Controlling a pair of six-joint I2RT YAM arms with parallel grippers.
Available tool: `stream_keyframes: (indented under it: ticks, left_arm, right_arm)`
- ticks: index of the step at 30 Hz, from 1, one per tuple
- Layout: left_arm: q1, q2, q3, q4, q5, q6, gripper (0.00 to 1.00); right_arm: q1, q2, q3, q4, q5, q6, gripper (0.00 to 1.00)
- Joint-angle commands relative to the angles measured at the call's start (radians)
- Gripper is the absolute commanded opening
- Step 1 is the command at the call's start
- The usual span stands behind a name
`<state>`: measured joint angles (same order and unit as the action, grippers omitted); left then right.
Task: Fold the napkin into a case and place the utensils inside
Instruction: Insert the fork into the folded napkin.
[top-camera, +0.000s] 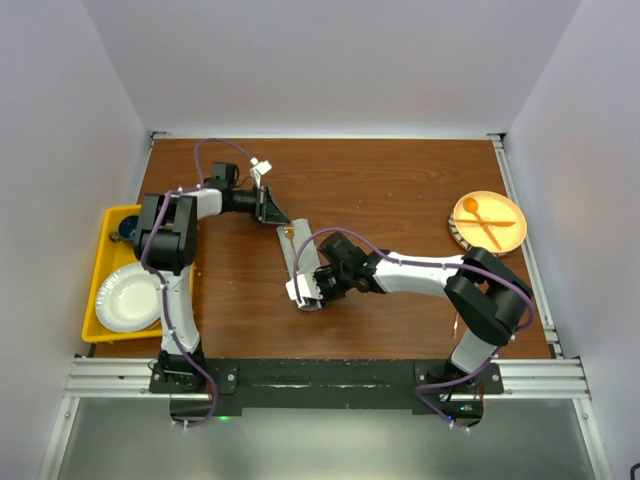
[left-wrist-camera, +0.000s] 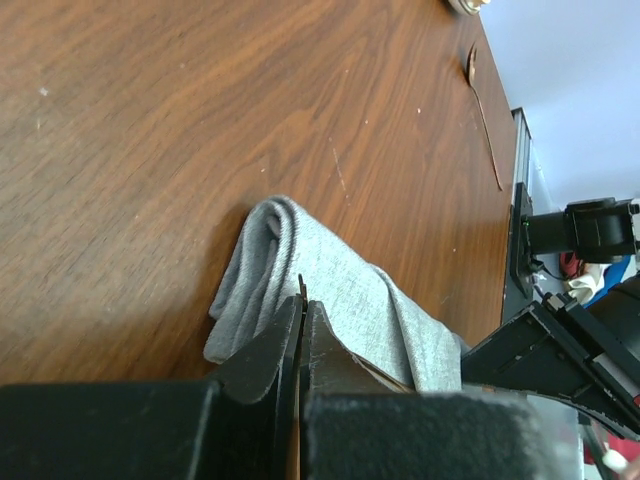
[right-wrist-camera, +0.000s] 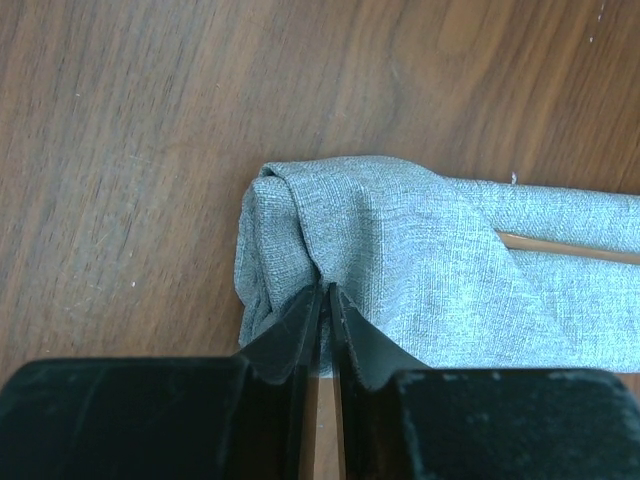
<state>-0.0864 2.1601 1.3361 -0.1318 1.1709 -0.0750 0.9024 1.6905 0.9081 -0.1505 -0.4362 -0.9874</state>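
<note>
Plain white walls (top-camera: 330, 60) enclose a brown wood-grain table (top-camera: 400, 190). At its centre lies the folded light-grey cloth napkin (top-camera: 293, 252), a narrow strip. The right gripper (right-wrist-camera: 322, 292), nearly closed, pinches its near end; the left gripper (left-wrist-camera: 302, 305), at the far end, is closed, its hold unclear.

The brown wood table (top-camera: 400, 190) carries a folded grey napkin (top-camera: 296, 252) near its middle, an orange plate (top-camera: 510, 205) at the far right, a yellow tray (top-camera: 120, 334) at its left edge, and, towards the right front, what seems a thin spoon (left-wrist-camera: 486, 125).
</note>
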Motion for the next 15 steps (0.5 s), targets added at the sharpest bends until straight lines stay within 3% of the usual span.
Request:
stream_keyframes:
  ticks: [1,8,15]
  left_arm:
    - [-0.009,-0.069,-0.002,0.078,0.015,-0.032,0.00]
    - [-0.009,-0.060,0.008,0.061,-0.004,-0.019,0.00]
    - [-0.007,-0.062,0.005,0.058,-0.011,-0.017,0.00]
  right_arm:
    - [0.006,-0.070,0.002,0.011,0.004,-0.003,0.15]
    - [0.007,-0.146,0.034,-0.092,-0.119,-0.011,0.17]
    - [0.023,-0.086,0.077,-0.218,-0.214,-0.080,0.12]
